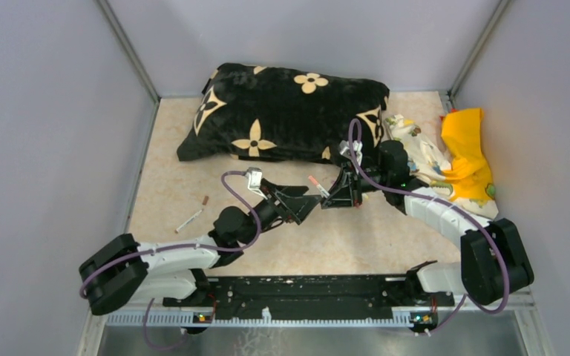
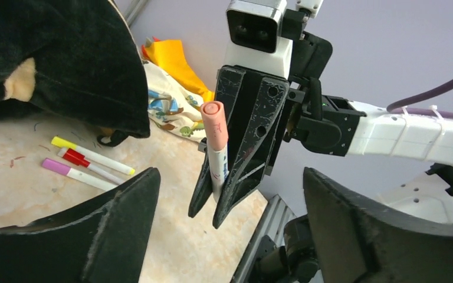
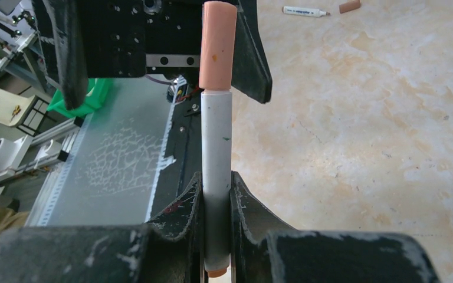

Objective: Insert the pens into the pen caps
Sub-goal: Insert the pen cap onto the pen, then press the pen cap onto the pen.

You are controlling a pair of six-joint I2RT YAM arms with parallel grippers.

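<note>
My right gripper (image 3: pixel 217 180) is shut on the white barrel of a pen (image 3: pixel 217 147), which wears a salmon-pink pen cap (image 3: pixel 217 53) on its far end. In the left wrist view, that capped pen (image 2: pixel 215 147) stands upright in the right gripper (image 2: pixel 209 218). My left gripper (image 2: pixel 230 174) is open, its fingers spread wide on either side of the cap and touching nothing. From above, the two grippers meet at mid-table, left (image 1: pixel 306 202) and right (image 1: pixel 339 191). Three more pens (image 2: pixel 88 162), with yellow, red and pink ends, lie by the cushion.
A black flowered cushion (image 1: pixel 286 111) fills the back of the table. A yellow cloth (image 1: pixel 467 148) and a patterned cloth (image 1: pixel 423 152) lie at the back right. A loose uncapped pen (image 1: pixel 191 219) and a small brownish cap (image 1: pixel 205 199) lie at the left.
</note>
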